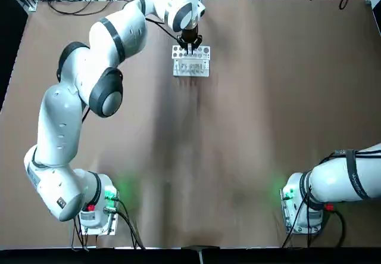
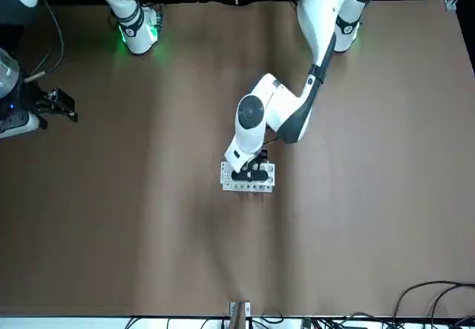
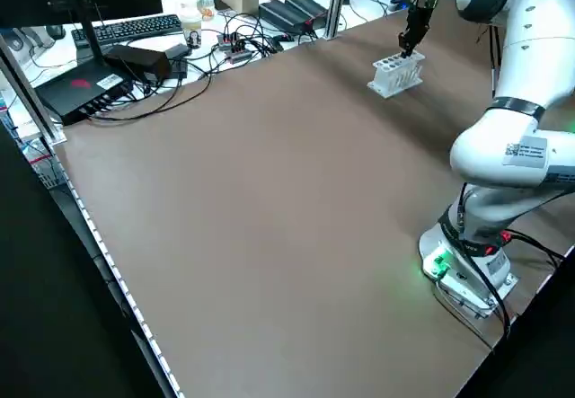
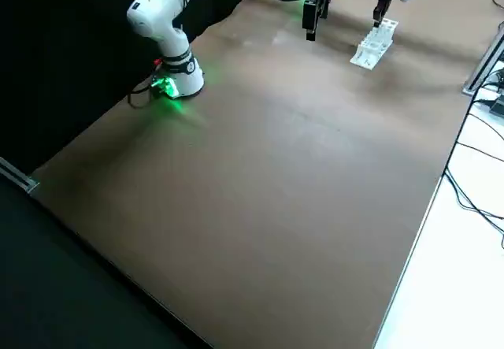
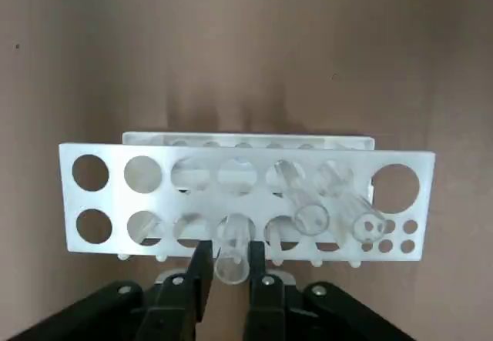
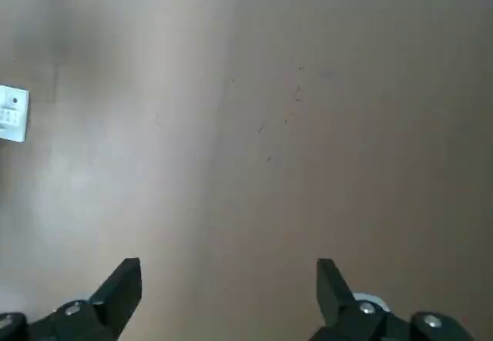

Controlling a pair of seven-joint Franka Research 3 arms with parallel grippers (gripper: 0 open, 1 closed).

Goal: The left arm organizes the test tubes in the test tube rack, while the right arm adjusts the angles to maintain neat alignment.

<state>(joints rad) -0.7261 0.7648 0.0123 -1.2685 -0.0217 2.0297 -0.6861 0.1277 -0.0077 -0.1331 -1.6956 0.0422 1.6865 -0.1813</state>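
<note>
The white test tube rack (image 1: 191, 67) stands on the brown table near its far edge. My left gripper (image 5: 229, 268) is directly above the rack's near row and is shut on a clear test tube (image 5: 231, 250) that sits in a hole there. Two more clear test tubes (image 5: 312, 212) lean in holes beside it. The top view shows the left arm stretched out to the rack, with the left gripper (image 1: 190, 44) over it. My right gripper (image 6: 229, 279) hangs open over bare table far off to the side, holding nothing, with the rack (image 6: 11, 114) just visible at the picture's edge.
Both arm bases (image 1: 98, 207) (image 1: 300, 201) stand at the table's near edge with green lights on. A keyboard (image 3: 135, 28), black boxes and cables lie beyond the far edge. Open brown table (image 1: 238, 145) stretches between the rack and the bases.
</note>
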